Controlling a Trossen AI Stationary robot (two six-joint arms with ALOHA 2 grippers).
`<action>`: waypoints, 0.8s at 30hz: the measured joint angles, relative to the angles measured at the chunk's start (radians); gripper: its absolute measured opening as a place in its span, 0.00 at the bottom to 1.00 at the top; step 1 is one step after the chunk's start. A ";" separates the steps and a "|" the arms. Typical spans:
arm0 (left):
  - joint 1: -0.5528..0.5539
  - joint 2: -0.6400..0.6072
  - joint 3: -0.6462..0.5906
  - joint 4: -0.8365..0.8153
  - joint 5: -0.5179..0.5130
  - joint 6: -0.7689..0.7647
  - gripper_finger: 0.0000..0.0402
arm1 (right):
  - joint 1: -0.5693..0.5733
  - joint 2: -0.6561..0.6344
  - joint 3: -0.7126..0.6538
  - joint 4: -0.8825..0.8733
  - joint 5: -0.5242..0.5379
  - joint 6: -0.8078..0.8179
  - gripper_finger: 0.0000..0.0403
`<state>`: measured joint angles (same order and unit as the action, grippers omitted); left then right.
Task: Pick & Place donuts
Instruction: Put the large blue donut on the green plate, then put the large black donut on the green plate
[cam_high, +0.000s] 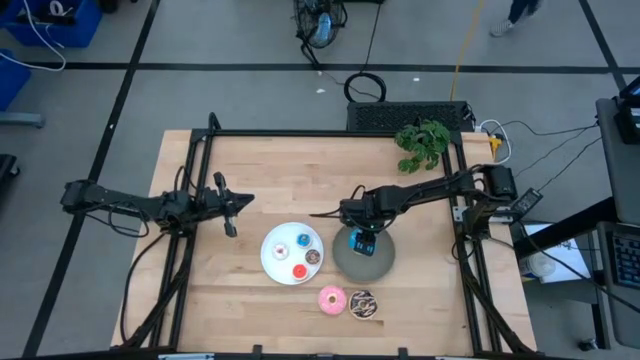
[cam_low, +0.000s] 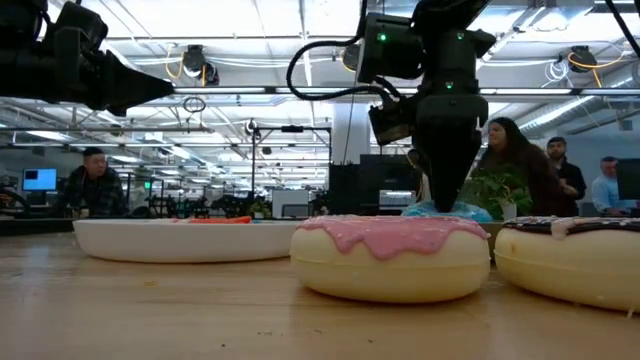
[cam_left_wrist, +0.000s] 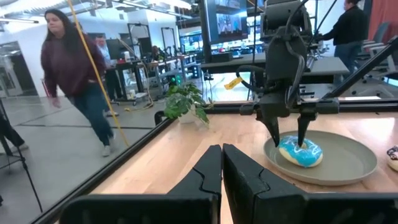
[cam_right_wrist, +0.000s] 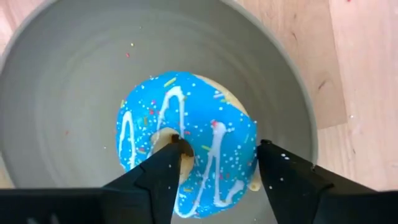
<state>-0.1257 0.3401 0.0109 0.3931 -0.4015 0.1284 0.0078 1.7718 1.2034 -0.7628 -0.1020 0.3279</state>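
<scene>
A blue-iced donut (cam_right_wrist: 186, 140) lies on the round grey plate (cam_high: 381, 266), right of the table's middle. My right gripper (cam_right_wrist: 219, 149) stands over it, pointing down, part open around its ring. A pink donut (cam_high: 332, 299) and a chocolate-sprinkled donut (cam_high: 362, 304) rest flat on the wood near the table's near edge. The white plate (cam_high: 274, 262) holds tiny blue (cam_high: 303, 240), white (cam_high: 283, 250), brown (cam_high: 313, 257) and red (cam_high: 299, 270) donuts. My left gripper (cam_high: 237, 203) hovers shut over the table's left part, holding nothing. My right gripper comes from above, pointing down. One finger (cam_right_wrist: 174, 149) stands in the donut's hole and the other (cam_right_wrist: 267, 155) at its outer edge, so one side of the ring (cam_right_wrist: 224, 146) lies between them. The donut's underside rests on the grey plate.
A potted plant (cam_high: 422, 143) stands at the table's far right corner. Black frame rails (cam_high: 330, 133) run along the far, left and right edges. People show in the room beyond the table. Bare wood lies between the left gripper and the white plate.
</scene>
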 joint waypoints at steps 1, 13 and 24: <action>0.000 0.000 0.000 -0.001 0.000 0.000 0.05 | 0.000 0.001 0.000 0.000 0.000 0.000 0.50; 0.000 0.000 0.000 -0.001 0.008 -0.003 0.05 | -0.002 -0.051 0.000 -0.061 -0.001 -0.036 0.52; 0.000 0.000 0.000 -0.008 0.008 0.000 0.05 | 0.023 -0.320 0.000 -0.075 0.000 0.036 0.52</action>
<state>-0.1257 0.3401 0.0109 0.3849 -0.3939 0.1287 0.0309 1.4515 1.2030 -0.8375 -0.1017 0.3638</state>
